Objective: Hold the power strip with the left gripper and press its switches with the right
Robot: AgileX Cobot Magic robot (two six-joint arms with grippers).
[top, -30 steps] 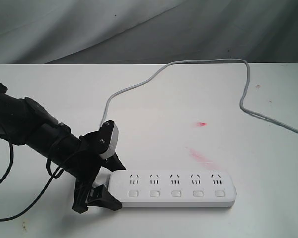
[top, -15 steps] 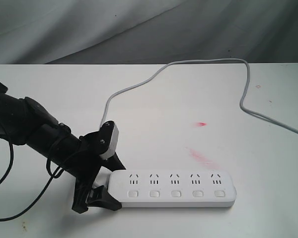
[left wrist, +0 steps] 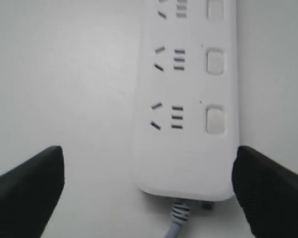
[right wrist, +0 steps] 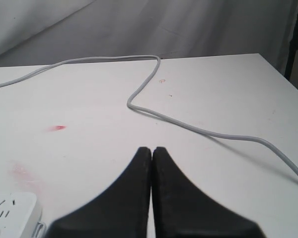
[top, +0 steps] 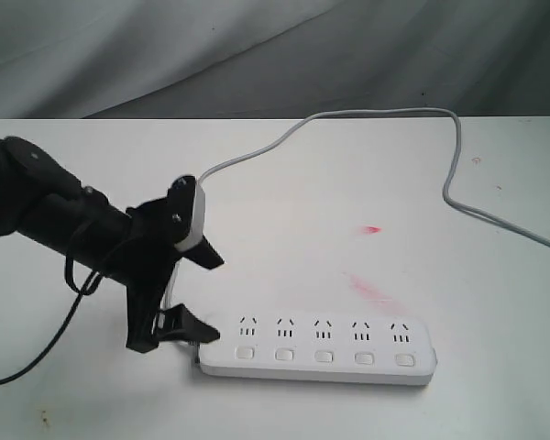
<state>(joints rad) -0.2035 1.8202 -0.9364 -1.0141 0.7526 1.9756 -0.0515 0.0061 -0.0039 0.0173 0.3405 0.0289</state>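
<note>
The strip (top: pixel 316 348) lay flat on the table (top: pixel 348 183) near its front edge, switches (top: pixel 325 356) facing up in a row below the sockets, and its cord (top: pixel 385 115) looped away toward the back. The hold had already been made and was just let go: the left gripper (top: pixel 218 299) hung at the strip's cord end with its fingers (left wrist: pixel 27 188) spread about as wide as they go, one on each side of the bar, gripping nothing. In the wrist view one finger sat very near the strip's long edge, and contact there could not be ruled out. The right gripper (right wrist: pixel 151 151) was pinched fully shut and empty, well apart from the switches, with only the strip's far end in the corner of its view. The next move probably called for the left gripper to lift and draw back from the strip, still open. The right gripper should stay away from the switches.
</note>
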